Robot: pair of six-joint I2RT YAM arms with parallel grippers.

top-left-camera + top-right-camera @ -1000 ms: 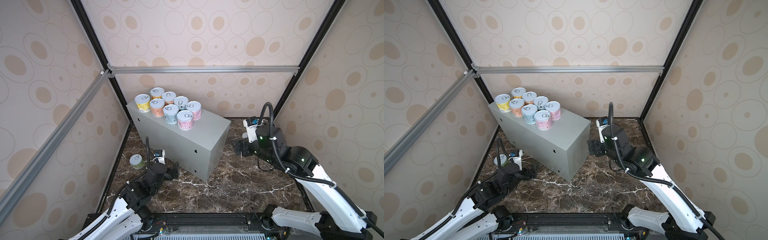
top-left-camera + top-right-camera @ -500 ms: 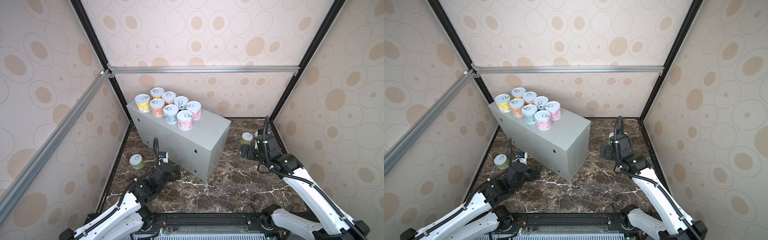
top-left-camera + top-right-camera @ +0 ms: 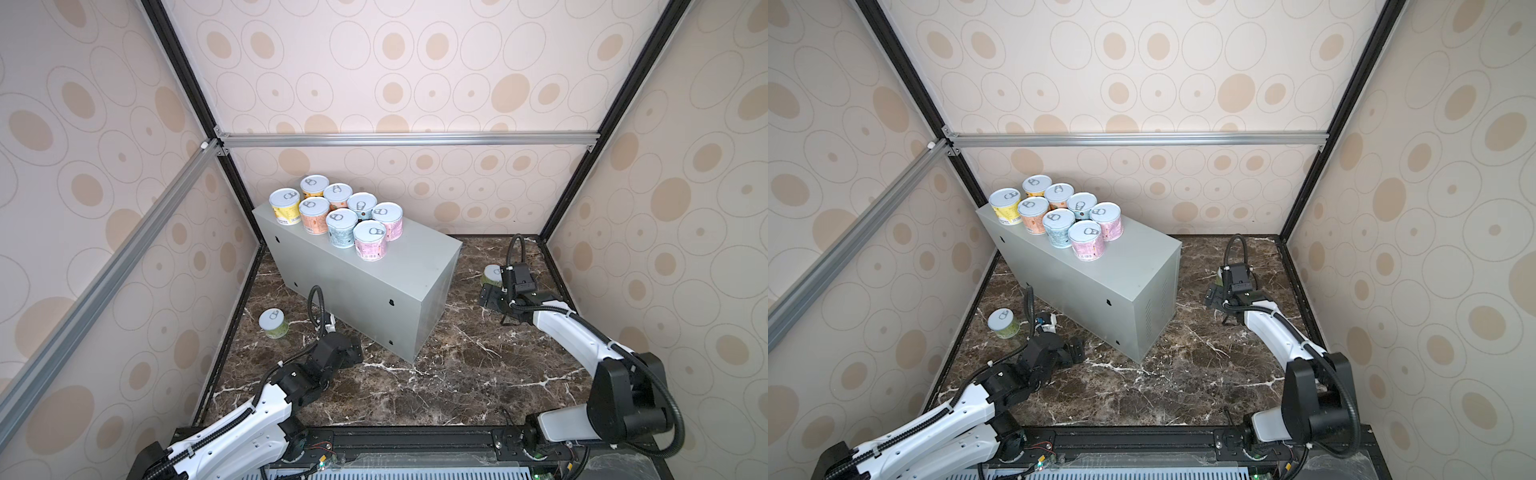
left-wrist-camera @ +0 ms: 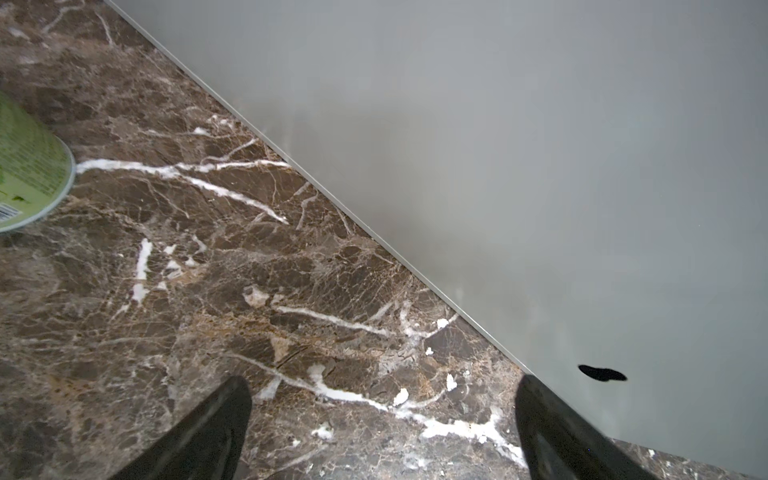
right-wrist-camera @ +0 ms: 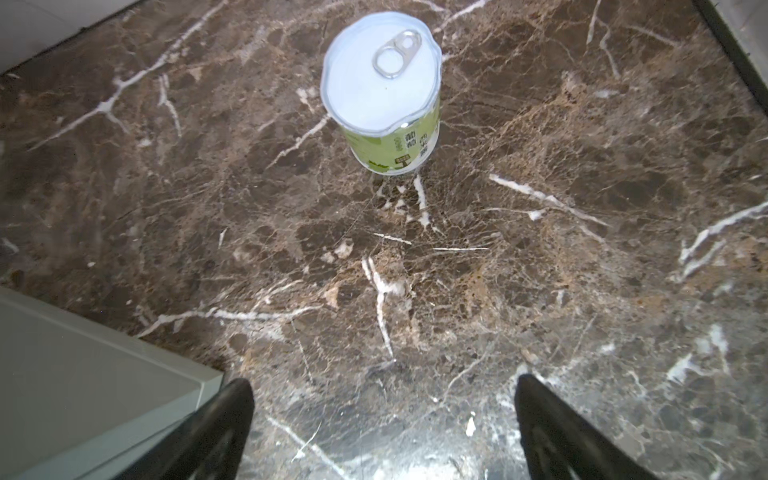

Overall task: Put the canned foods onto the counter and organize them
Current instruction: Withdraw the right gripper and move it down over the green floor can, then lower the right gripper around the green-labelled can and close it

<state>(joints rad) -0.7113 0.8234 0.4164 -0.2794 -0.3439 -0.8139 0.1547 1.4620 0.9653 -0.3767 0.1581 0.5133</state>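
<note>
Gaping wide and empty, the right gripper [image 5: 384,380] faces the upright green can [image 5: 381,83] just ahead, apparently to enclose it.

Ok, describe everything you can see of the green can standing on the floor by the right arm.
The green can is short and round, with a silvery-white lid, a metal pull tab and a light green label carrying dark print. It stands upright on the brown marble floor. Nothing else touches it: it sits ahead of the open right tool and apart from the grey counter.
</note>
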